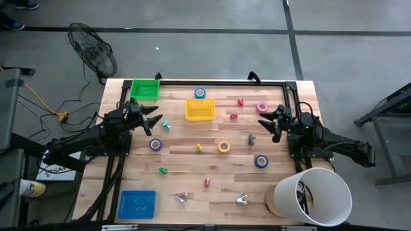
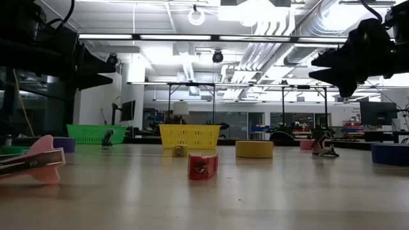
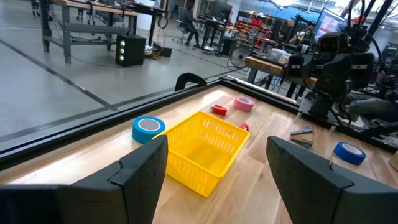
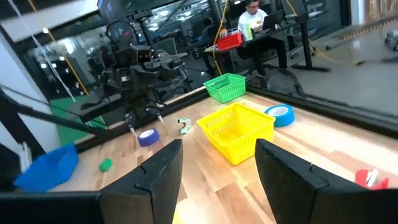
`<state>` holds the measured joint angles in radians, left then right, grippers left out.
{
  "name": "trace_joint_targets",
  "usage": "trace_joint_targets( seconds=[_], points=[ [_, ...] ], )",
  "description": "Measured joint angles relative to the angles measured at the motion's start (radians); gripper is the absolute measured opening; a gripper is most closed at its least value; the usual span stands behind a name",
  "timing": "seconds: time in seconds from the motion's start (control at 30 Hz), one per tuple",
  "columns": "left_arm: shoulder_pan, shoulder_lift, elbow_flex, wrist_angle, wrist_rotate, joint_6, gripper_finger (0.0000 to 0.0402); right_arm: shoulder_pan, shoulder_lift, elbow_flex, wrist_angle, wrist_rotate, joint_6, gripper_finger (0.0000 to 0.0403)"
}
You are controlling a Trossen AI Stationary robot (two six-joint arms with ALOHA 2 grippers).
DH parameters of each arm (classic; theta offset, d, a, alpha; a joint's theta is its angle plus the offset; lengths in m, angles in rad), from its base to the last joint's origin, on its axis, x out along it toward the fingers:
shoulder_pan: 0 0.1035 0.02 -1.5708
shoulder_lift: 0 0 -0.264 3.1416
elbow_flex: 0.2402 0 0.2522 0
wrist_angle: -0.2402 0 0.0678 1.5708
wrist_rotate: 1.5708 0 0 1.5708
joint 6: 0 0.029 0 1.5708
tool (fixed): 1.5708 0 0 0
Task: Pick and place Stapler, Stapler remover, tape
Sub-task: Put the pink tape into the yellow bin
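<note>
Ring-shaped tape rolls lie flat on the wooden table: blue, pink, purple-blue, yellow-orange and a second blue one. Two claw-shaped staple removers lie near the front edge. A small red stapler-like piece sits mid-table. My left gripper hovers open at the left, pointing level toward the yellow basket. My right gripper hovers open at the right, also facing that basket. Nothing lies between either pair of fingers.
A green basket stands at the far left corner and a blue tray at the near left. A white bucket sits at the near right corner. Small red, green and yellow pieces are scattered over the table. A person sits at a desk beyond the table.
</note>
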<state>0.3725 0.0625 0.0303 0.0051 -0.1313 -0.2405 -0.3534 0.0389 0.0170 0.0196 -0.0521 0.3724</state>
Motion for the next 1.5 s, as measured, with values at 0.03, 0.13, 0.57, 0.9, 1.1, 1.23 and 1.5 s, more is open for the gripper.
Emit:
trace_joint_targets(
  seconds=[0.03, 0.13, 0.57, 0.9, 1.1, 1.23, 1.5],
  points=[
    [0.0, 0.0, 0.0, 0.0, 0.0, 0.0, 0.0269, 0.0, 0.0, 0.0, -0.001, 0.016, 0.029, 0.0193],
    [0.0, 0.0, 0.0, 0.0, 0.0, 0.0, 0.0269, 0.0, 0.0, 0.0, -0.004, 0.056, 0.106, 0.0193],
    [0.0, 0.0, 0.0, 0.0, 0.0, 0.0, 0.0269, 0.0, 0.186, 0.218, -0.408, 0.344, 0.252, 0.0193],
    [0.0, 0.0, 0.0, 0.0, 0.0, 0.0, 0.0269, -0.014, 0.667, 0.529, -0.599, 0.395, 0.231, 0.0193],
    [0.0, 0.0, 0.0, 0.0, 0.0, 0.0, 0.0269, -0.08, 0.971, 0.7, -0.679, 0.253, 0.306, 0.0193],
    [0.0, 0.0, 0.0, 0.0, 0.0, 0.0, 0.0269, -0.137, 1.145, 0.789, -0.747, 0.154, 0.348, 0.0193],
    [0.0, 0.0, 0.0, 0.0, 0.0, 0.0, 0.0269, -0.225, 1.36, 0.871, -0.784, 0.088, 0.354, 0.0193]
  ],
)
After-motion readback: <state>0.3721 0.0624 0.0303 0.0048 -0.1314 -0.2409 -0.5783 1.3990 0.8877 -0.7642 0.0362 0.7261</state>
